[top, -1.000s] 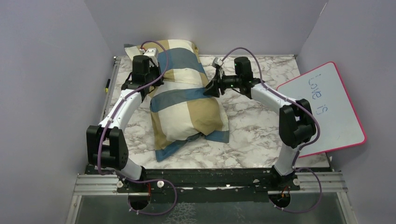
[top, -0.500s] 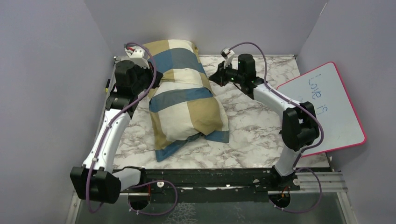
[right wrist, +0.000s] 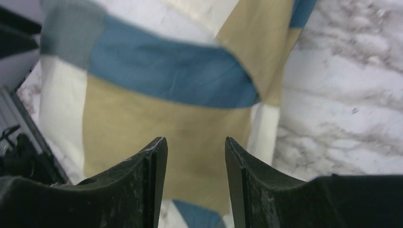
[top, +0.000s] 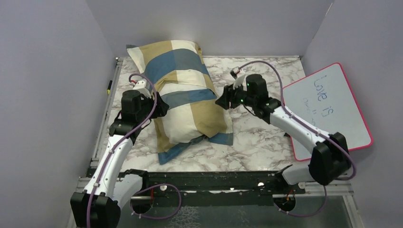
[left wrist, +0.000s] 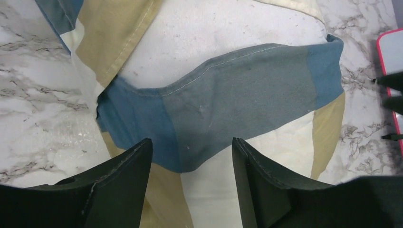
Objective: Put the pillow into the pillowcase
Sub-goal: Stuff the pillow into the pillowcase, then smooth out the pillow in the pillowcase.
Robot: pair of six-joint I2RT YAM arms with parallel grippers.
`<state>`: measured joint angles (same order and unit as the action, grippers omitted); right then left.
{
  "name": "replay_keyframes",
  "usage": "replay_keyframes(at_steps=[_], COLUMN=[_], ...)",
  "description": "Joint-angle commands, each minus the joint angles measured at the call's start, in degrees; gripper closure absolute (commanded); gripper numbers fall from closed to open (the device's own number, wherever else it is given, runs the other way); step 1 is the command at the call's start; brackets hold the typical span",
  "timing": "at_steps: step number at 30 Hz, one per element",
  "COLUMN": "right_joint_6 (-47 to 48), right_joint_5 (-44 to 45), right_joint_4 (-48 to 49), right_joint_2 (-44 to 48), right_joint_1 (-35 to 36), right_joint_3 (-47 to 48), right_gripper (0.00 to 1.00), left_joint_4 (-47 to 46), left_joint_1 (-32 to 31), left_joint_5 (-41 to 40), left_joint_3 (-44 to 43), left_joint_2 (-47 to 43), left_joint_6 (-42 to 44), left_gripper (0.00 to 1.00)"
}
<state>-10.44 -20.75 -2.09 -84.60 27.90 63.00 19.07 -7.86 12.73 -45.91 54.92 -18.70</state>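
**Pillow nearly cased, both grippers free to take a fresh hold**

The large, plump, off-white speckled pillow [left wrist: 223, 33] lies almost wholly inside the thin fabric pillowcase of blue, tan and cream blocks [top: 183, 78]. The bundle rests on the grey-veined white marble tabletop [top: 266, 137], between the two grippers.

The left gripper [left wrist: 190, 141] has its jaws apart and holds nothing. Just beyond its jaws a blue band with a stitched edge runs across the bundle. Past that edge lies plain speckled white cloth, which I take for the pillow's own fabric rather than a cream block, though that is not certain. Outside the left-hand jaw there is only bare marble.

The right gripper [right wrist: 195, 138] is likewise spread and empty. Ahead of its jaws sits a tan block of the case, then a blue band, with marble off to the right-hand jaw's side. That view is blurred. The flat pink-rimmed whiteboard [top: 342, 118] lies well apart, behind this gripper.

The stuffing itself looks nearly done, and the step in hand seems to be finding new holds. In the overhead view, flat blue flaps of the case trail from the end of the bundle nearer the arm bases than either pair of jaws.

The next move calls for each pair of jaws to close on case cloth alone, at a hem or loose edge, without pinching the filling beneath. Both sides then need an even pull, so the pillow does not twist inside.
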Motion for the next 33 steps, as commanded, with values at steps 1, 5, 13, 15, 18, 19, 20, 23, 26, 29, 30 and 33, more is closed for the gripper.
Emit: replay_keyframes(at_steps=[1,5,13,15,18,19,20,23,26,29,30,33], right_joint_6=[1.34,0.68,-9.94,-10.68,-12.74,-13.37,-13.76,-13.95,-13.37,-13.38,-13.38,-12.2], right_joint_5=[3.93,11.48,32.17,33.56,29.15,28.43,27.96,26.97,22.32,20.09,22.86,33.49], right_joint_4=[-2.24,-1.9,-0.55,-0.33,2.4,4.36,5.84,8.88,13.47,11.11,6.05,-4.0], right_joint_2=[10.66,17.89,17.76,15.97,11.28,9.94,8.52,4.7,2.92,5.67,7.7,16.13], right_joint_1=[5.21,12.51,14.13,13.61,11.71,11.45,11.05,10.29,8.97,6.39,5.3,2.81], right_joint_3=[-10.28,-19.59,-27.35,-26.86,-27.26,-28.04,-28.7,-29.1,-29.7,-27.82,-25.55,-20.63], right_gripper=[0.47,0.46,0.36,0.33,0.3,0.3,0.3,0.3,0.44,0.98,1.0,1.0], left_joint_4=[0.9,4.64,3.87,2.11,-4.18,-6.99,-9.25,-12.84,-11.31,-6.14,-4.57,-2.12], left_joint_1=[0.29,0.34,0.37,0.32,0.31,0.34,0.37,0.3,0.37,0.36,0.35,0.33], left_joint_5=[-3.71,-8.89,-9.5,-7.85,-4.23,-2.89,-2.42,-2.11,-2.89,-10.02,-13.0,-20.16], left_joint_3=[1.88,2.84,10.99,13.63,18.85,20.51,22.0,23.82,21.01,13.93,11.32,5.78], left_joint_2=[-3.33,-3.67,-7.42,-7.41,-7.08,-6.85,-6.59,-4.77,-3.43,-4.32,-4.71,-4.63], left_joint_6=[-3.59,-8.98,-17.51,-18.0,-18.25,-18.19,-18.22,-18.87,-16.77,-10.67,-8.39,-3.49], left_gripper=[0.34,0.31,0.29,0.27,0.22,0.22,0.22,0.35,0.85,1.0,1.0,1.0])
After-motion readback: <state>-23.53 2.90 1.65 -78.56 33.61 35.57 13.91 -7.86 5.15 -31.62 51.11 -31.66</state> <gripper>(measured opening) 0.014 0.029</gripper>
